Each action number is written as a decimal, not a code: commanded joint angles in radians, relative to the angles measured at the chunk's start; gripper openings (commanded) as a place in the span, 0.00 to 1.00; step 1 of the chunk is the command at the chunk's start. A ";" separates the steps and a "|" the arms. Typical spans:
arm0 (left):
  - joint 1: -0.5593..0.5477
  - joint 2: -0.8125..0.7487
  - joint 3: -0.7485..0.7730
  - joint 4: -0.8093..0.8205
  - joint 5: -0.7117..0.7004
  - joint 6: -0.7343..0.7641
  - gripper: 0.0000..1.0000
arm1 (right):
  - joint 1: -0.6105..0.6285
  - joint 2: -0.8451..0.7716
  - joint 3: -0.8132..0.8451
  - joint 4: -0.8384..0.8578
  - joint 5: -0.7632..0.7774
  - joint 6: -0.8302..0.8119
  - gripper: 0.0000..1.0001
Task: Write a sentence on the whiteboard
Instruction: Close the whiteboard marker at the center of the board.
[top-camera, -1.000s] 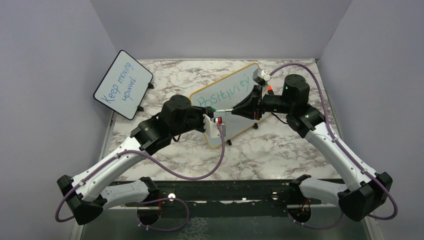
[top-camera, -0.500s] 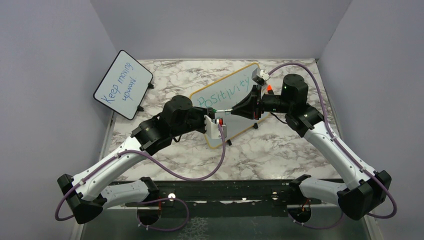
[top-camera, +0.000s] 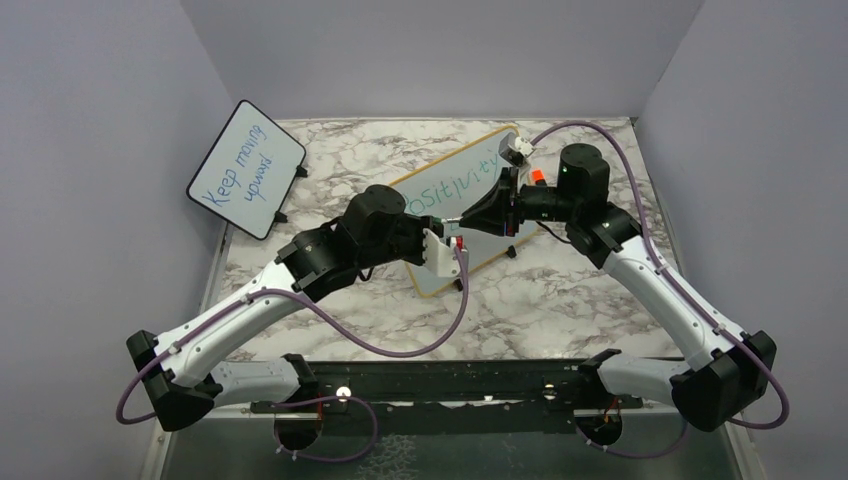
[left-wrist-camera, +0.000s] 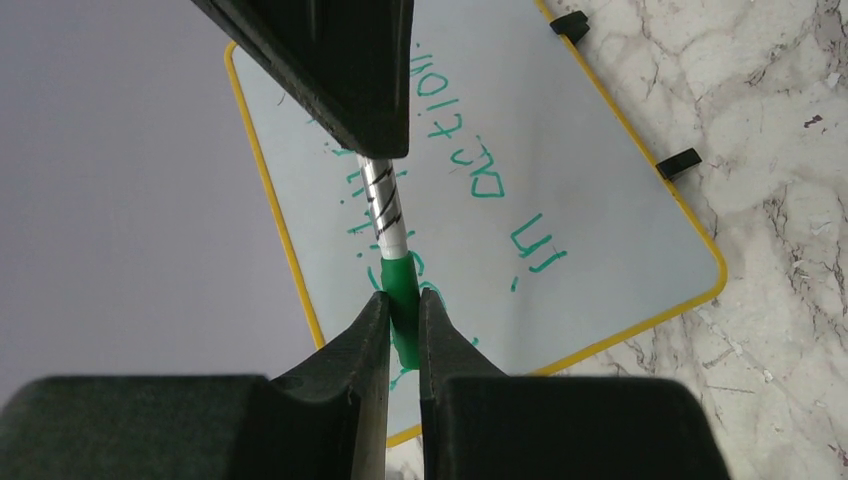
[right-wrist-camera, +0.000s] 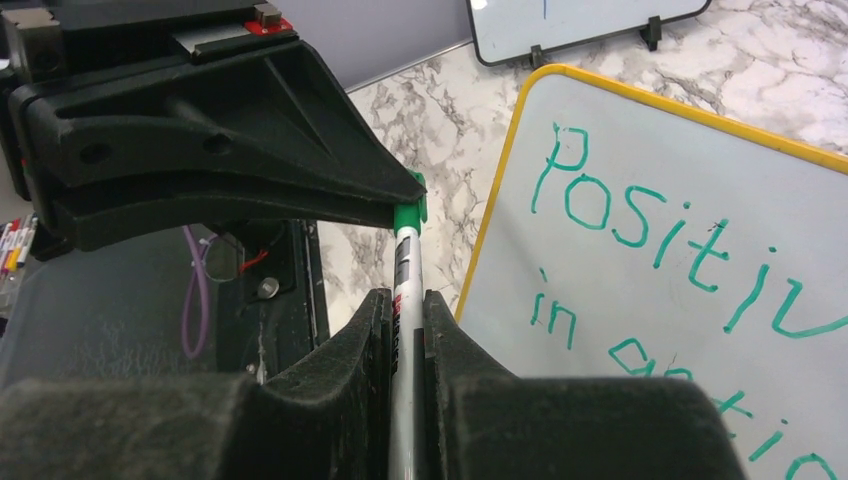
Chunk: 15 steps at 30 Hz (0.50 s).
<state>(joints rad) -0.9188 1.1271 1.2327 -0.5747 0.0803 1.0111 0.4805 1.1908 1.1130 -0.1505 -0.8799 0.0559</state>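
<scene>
Reading across the whiteboard (right-wrist-camera: 650, 140), the sentence (right-wrist-camera: 632, 222) looks finished. "Positiv…" runs along the upper line in the right wrist view. "in actio…" sits below it, and both lines run off the edge of that picture. The left wrist view shows "in" and "action" in green on the same board. The whiteboard stands tilted on the table (top-camera: 560, 300), between the two arms and well apart from the small board (top-camera: 246, 168) at the back left.

Both grippers meet in front of the whiteboard on one marker (right-wrist-camera: 405, 290). The right gripper (right-wrist-camera: 405, 300) is clamped on the white barrel. The left gripper (left-wrist-camera: 402, 300) is pinched onto the green cap (left-wrist-camera: 402, 290) at the other end. The marker is off the board, not touching it.

So the writing itself seems done, and the step in hand is most likely putting the cap on. Whether the cap is fully seated cannot be told from here. What seems left is to press it home if needed, let go with one gripper, and set the marker down.
</scene>
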 joint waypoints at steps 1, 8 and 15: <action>-0.069 0.023 0.066 0.023 0.002 0.011 0.00 | 0.017 0.029 0.033 -0.010 0.020 0.008 0.00; -0.152 0.072 0.114 0.032 -0.072 0.011 0.00 | 0.029 0.037 0.019 0.006 0.050 0.032 0.00; -0.199 0.089 0.129 0.098 -0.126 0.012 0.00 | 0.042 0.052 0.019 0.008 0.048 0.077 0.00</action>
<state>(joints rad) -1.0508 1.2011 1.3014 -0.6384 -0.1364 1.0111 0.4911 1.2057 1.1210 -0.1673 -0.8707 0.1020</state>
